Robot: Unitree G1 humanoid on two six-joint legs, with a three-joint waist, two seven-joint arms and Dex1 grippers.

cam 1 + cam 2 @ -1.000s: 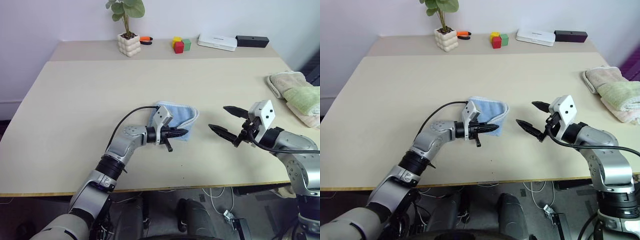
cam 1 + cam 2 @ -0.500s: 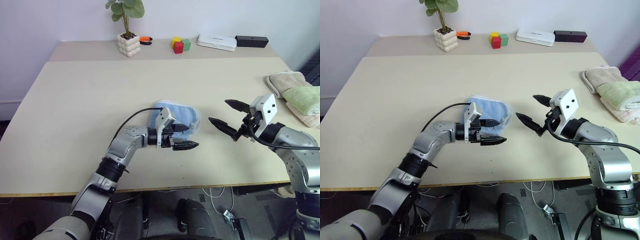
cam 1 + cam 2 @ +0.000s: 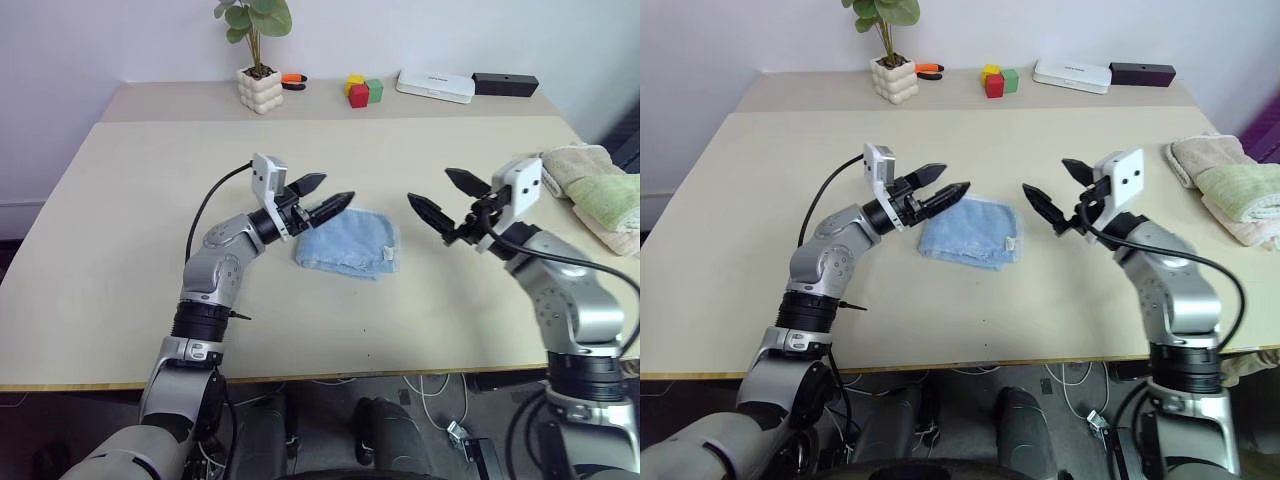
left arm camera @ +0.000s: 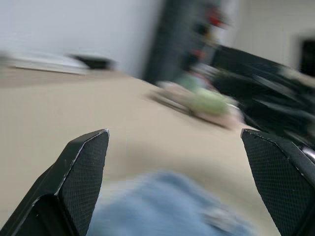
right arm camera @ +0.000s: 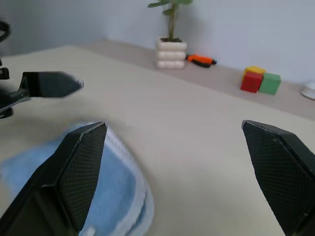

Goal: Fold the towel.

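The light blue towel (image 3: 348, 243) lies folded into a small pad on the table's middle, with a pale hem along its right edge. My left gripper (image 3: 335, 190) hovers open just above the towel's far left corner, holding nothing. My right gripper (image 3: 430, 187) hangs open in the air to the right of the towel, pointing toward the left gripper, also with nothing in it. In the left wrist view the towel (image 4: 162, 206) sits low between the spread fingers. In the right wrist view the towel (image 5: 118, 187) lies below, and one finger (image 5: 49, 83) of the left gripper shows beyond it.
A beige and a pale green folded towel (image 3: 590, 185) are stacked at the table's right edge. Along the back stand a potted plant (image 3: 259, 88), coloured blocks (image 3: 363, 90), a white box (image 3: 434, 85) and a black box (image 3: 505, 83).
My left gripper opened, let go of the towel's near fold, then rose and swung back to the left. The towel now lies flat. My right gripper moved up and inward a little.
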